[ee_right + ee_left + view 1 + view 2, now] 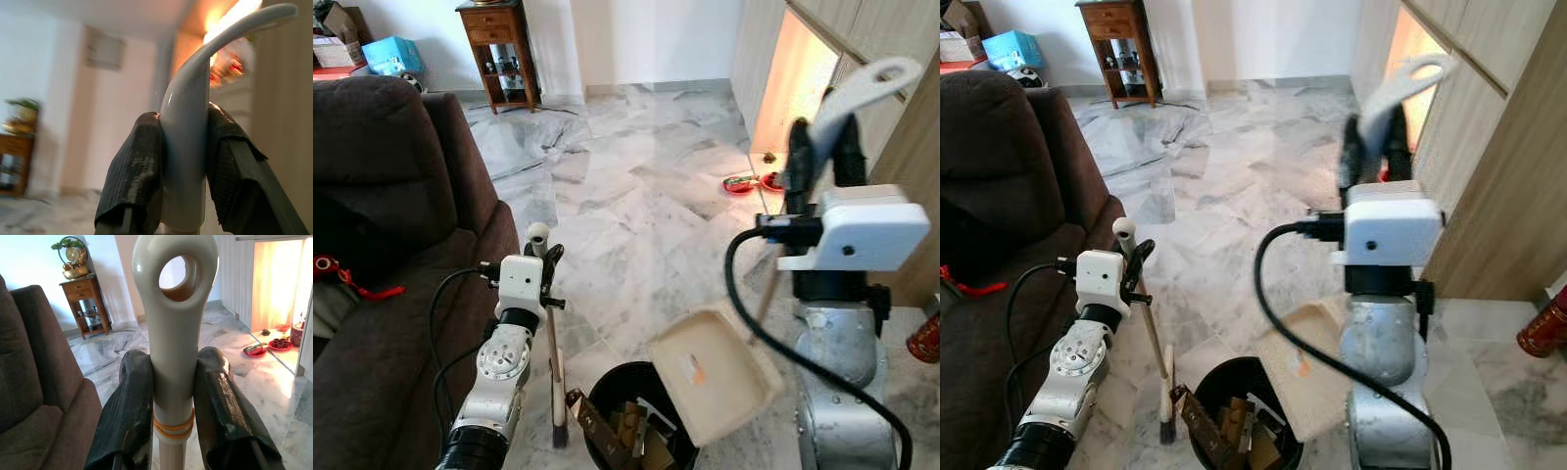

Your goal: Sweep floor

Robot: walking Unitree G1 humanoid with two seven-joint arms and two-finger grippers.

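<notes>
While the head cameras look down over a marble floor (636,196), the left gripper (541,257) stands raised beside a brown sofa (382,196), its fingers clamped on the upper end of a small broom (553,362) whose handle runs down to dark bristles resting near the floor, just beside a black bin (607,392) holding cardboard scraps. On the other side, the right gripper (822,157) is held high, closed on the pale handle of a dustpan (715,377); the cream pan hangs tilted at the bin's rim, open face toward the camera, with a small orange mark on it. Farther off, a wooden side table (499,49) stands against the wall, and red dishes (749,183) lie on the floor by a lit opening in the cabinets. From the left wrist, two black fingers (129,411) press either side of the broom's cream handle just below its hanging hole, orange bands circling the shaft beneath. From the right wrist, blurred, both fingers (137,166) grip the curved grey-white dustpan handle, which arcs upward past the lit opening.
</notes>
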